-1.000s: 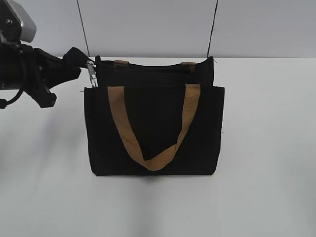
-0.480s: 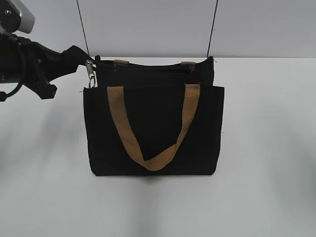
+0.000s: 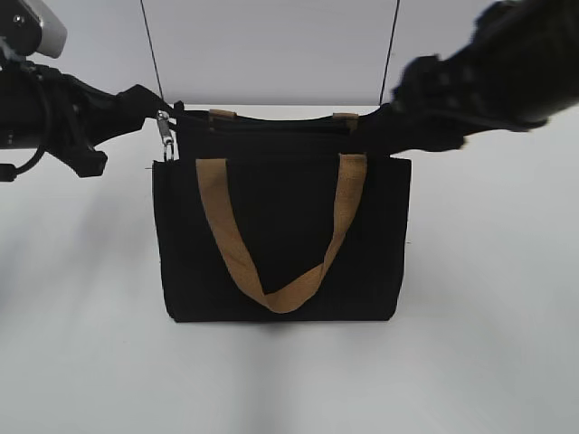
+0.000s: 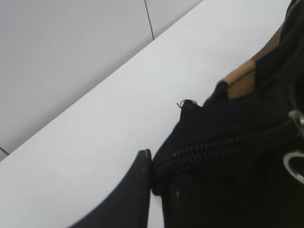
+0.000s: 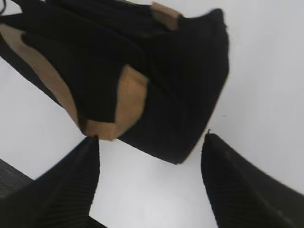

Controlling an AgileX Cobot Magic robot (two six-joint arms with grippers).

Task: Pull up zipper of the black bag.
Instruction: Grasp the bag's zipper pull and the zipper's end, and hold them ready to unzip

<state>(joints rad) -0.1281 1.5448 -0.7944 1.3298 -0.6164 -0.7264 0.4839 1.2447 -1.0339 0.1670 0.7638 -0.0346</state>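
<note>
The black bag [image 3: 280,244] stands upright on the white table, its tan handle hanging down the front. The zipper [image 3: 262,124] runs along the bag's top edge. Its silvery pull tab [image 3: 166,134] hangs at the top left corner. My left gripper [image 3: 145,98] is shut on that corner's fabric. In the left wrist view one finger [image 4: 145,166] presses the bag's end beside the zipper [image 4: 228,145]; the other finger is hidden. My right gripper [image 3: 398,116] is blurred at the bag's top right corner. In the right wrist view it [image 5: 149,145] is open and empty above the bag [image 5: 180,95].
The white table [image 3: 488,298] spreads around the bag, with a pale wall behind it [image 3: 271,45]. A metal ring [image 4: 295,164] hangs by the zipper in the left wrist view.
My right arm has come into view from the upper right and reached the bag's top right corner. My left gripper has shifted slightly upward and still holds the left corner. The bag has stayed put.
</note>
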